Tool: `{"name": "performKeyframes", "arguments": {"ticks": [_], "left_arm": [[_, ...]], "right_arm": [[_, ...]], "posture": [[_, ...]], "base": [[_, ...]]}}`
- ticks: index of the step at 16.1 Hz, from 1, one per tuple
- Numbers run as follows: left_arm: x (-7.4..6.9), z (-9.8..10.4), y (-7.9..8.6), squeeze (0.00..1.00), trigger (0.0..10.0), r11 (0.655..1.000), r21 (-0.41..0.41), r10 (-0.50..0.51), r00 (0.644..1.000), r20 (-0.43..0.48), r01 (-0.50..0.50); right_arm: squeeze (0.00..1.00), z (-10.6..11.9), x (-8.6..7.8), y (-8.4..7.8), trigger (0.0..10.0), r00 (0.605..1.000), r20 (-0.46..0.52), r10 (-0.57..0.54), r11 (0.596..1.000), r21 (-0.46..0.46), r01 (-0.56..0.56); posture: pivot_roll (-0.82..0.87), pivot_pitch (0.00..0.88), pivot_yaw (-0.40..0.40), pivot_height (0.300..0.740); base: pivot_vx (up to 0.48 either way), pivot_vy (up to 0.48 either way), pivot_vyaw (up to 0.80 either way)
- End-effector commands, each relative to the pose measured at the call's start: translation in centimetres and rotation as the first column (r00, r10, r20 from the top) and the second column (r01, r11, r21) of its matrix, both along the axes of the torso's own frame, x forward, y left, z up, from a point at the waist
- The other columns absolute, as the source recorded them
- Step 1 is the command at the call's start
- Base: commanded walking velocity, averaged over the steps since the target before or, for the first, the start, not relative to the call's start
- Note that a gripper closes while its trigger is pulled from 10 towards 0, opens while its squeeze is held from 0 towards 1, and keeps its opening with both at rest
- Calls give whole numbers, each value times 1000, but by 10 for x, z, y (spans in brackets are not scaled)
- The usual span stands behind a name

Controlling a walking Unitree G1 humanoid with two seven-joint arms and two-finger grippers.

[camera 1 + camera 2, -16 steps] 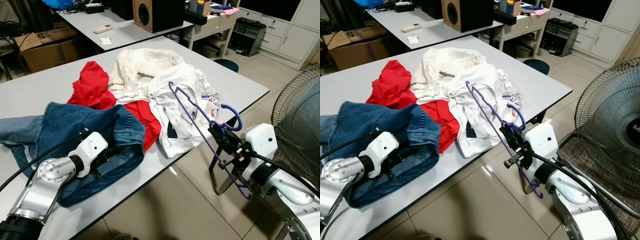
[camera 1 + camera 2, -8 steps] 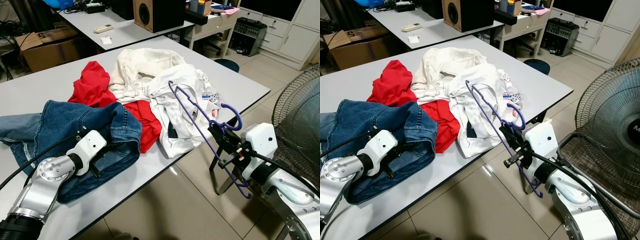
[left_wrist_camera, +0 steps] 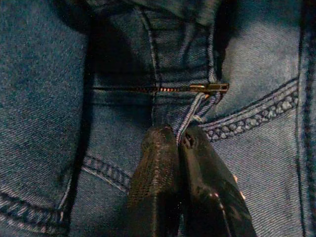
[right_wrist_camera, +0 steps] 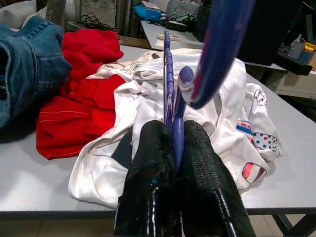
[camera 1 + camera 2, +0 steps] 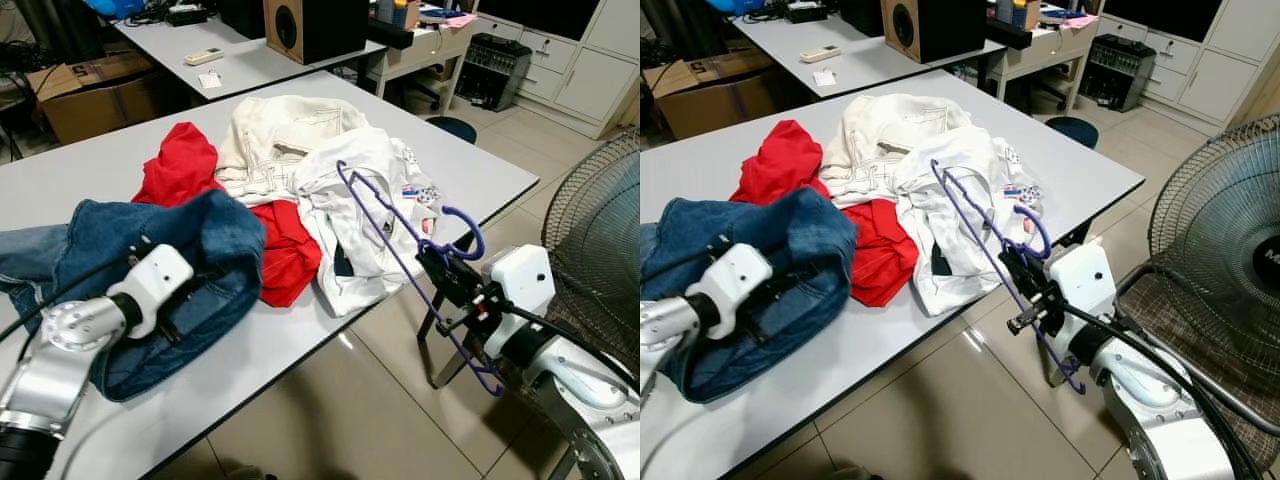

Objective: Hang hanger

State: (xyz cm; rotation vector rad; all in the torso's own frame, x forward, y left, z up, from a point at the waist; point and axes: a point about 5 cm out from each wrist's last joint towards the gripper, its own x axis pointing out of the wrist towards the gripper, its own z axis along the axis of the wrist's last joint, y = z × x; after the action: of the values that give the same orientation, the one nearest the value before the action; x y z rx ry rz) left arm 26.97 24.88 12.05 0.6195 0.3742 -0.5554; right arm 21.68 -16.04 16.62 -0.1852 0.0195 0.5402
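Left eye view: a grey table (image 5: 300,350) carries a heap of clothes, with blue jeans (image 5: 190,250) at the near left, a red garment (image 5: 190,165) behind them, a cream jacket (image 5: 285,130) farther back and a white shirt (image 5: 365,200) at the right. The left gripper (image 5: 185,315) is buried in the jeans. Off the table's right edge, the right gripper (image 5: 440,272) holds a purple hanger (image 5: 400,250) tilted in the air above the floor, its upper end over the white shirt. A fan (image 5: 600,230) stands at the far right.

Left wrist view: the jaws are closed, pinching a fold of denim just below the zipper (image 3: 197,89).

Right wrist view: the jaws are clamped on the hanger's purple bar
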Motion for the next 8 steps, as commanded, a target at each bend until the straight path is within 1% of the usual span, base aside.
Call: {"name": "performKeyframes", "arguments": {"ticks": [1, 2, 3, 4, 5, 6, 7, 8], "left_arm": [[-1, 17, -1, 0, 0, 998, 12, -68, 997, 29, 68], [-2, 21, -3, 0, 0, 994, 13, -105, 994, 32, 104], [0, 40, -3, 0, 0, 985, 87, -159, 983, 91, 152], [5, 53, 0, 0, 0, 982, 134, -150, 977, 153, 130], [11, 68, 3, 0, 0, 976, 196, -137, 965, 223, 93], [26, 107, 16, 0, 0, 934, 353, -98, 902, 421, -63], [31, 132, 23, 0, 0, 901, 406, -94, 848, 521, -150], [31, 137, 23, 0, 0, 894, 428, -111, 855, 506, -137]], "right_arm": [[0, 7, 2, 1, 10000, 999, 32, 10, 1000, -4, -10], [0, 7, 2, 1, 10000, 999, 33, 10, 1000, -4, -10], [0, 7, 2, 0, 10000, 999, 37, 9, 1000, -3, -9], [0, 7, 3, 0, 10000, 999, 39, 8, 1000, -4, -8], [0, 8, 3, 0, 10000, 999, 41, 7, 1000, -3, -7], [0, 8, 4, 0, 10000, 999, 43, 6, 1000, -2, -6], [0, 8, 4, 1, 10000, 999, 45, 7, 1000, 1, -7], [0, 8, 5, 1, 10000, 999, 47, 7, 1000, 2, -7]], "posture": [[-25, 0, 1, 740], [-25, 0, 1, 740], [-24, 0, 0, 740], [-24, 0, 0, 740], [-23, 0, -1, 740], [-20, 0, -2, 740], [-19, 0, 0, 740], [-15, 0, 2, 740]], "base": [[0, 0, 0], [0, 0, 0], [0, 0, 0], [0, 0, 0], [0, 0, 0], [0, 0, 0], [0, 0, 0], [0, 0, 0]]}}
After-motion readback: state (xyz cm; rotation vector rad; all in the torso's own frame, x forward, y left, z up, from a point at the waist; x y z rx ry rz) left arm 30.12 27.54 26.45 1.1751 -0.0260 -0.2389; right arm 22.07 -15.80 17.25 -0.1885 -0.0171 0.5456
